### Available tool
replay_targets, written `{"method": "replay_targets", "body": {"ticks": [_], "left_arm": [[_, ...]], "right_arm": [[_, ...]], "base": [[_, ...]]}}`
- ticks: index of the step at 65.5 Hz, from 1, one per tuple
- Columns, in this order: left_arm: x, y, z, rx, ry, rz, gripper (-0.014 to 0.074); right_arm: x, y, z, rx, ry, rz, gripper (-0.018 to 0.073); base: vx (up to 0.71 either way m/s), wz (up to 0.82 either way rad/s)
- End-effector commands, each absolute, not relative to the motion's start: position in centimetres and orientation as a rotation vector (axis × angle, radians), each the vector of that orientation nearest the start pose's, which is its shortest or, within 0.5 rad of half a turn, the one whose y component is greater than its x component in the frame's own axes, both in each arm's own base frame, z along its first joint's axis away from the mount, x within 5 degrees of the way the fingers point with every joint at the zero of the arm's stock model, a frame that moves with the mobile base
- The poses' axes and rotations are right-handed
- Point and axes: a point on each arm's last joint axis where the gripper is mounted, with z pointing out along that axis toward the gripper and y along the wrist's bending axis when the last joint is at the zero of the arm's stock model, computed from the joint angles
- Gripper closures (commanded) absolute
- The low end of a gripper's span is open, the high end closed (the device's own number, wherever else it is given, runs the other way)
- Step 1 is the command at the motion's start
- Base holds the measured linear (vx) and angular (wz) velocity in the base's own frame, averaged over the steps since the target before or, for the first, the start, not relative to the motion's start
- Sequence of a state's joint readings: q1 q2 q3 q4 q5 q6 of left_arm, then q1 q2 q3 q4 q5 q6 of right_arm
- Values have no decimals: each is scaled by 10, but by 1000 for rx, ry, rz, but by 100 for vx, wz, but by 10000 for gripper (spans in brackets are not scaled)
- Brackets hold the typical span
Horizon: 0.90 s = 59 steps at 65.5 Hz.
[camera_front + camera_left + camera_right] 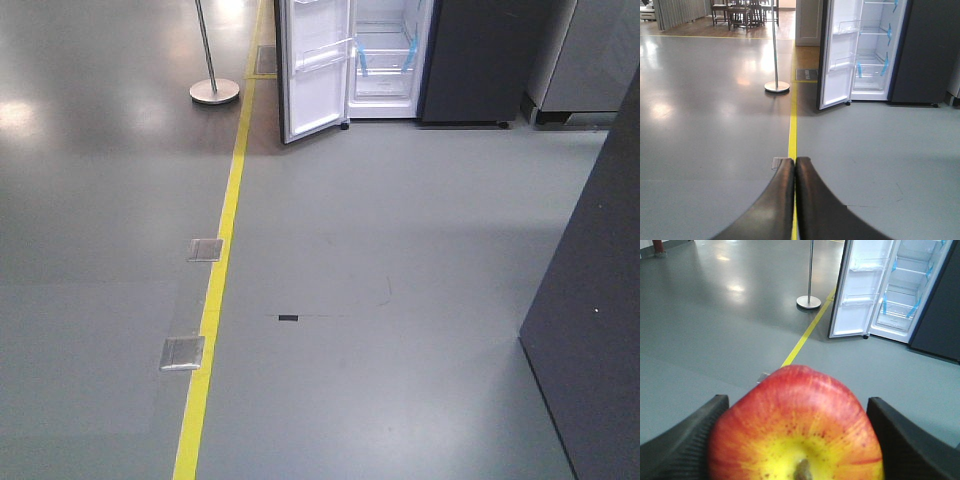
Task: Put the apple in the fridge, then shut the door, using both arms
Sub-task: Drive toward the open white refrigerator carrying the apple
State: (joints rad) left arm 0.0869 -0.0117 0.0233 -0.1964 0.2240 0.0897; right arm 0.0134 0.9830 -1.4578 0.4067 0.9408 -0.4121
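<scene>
A red apple (796, 425) with a yellow stem end fills the bottom of the right wrist view, and my right gripper (797, 405) is shut on it, one black finger on each side. My left gripper (795, 162) is shut with nothing in it, its fingers pressed together over the yellow floor line. The fridge (390, 60) stands far ahead across the floor, white inside with glass shelves and blue tape. Its door (315, 70) hangs wide open to the left, white inner side with clear bins facing me. Neither gripper shows in the front view.
A yellow floor line (222, 270) runs toward the fridge, with two metal floor plates (205, 249) beside it. A post on a round base (214, 90) stands left of the door. A dark cabinet side (590, 320) rises close at my right. A grey unit (585, 60) stands right of the fridge.
</scene>
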Motion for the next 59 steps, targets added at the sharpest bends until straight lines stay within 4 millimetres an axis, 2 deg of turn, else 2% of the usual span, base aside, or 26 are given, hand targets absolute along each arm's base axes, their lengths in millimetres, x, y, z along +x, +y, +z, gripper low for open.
{"method": "replay_targets", "body": {"ticks": [1,59], "left_arm": [[55,2,199,-139,1609,-57,603],[55,2,199,-139,1609,-57,603]], "right_arm": [[152,30,520,-350,1742,200,482],[152,30,520,-350,1742,200,482]], "base": [[23,1],[22,1]]}}
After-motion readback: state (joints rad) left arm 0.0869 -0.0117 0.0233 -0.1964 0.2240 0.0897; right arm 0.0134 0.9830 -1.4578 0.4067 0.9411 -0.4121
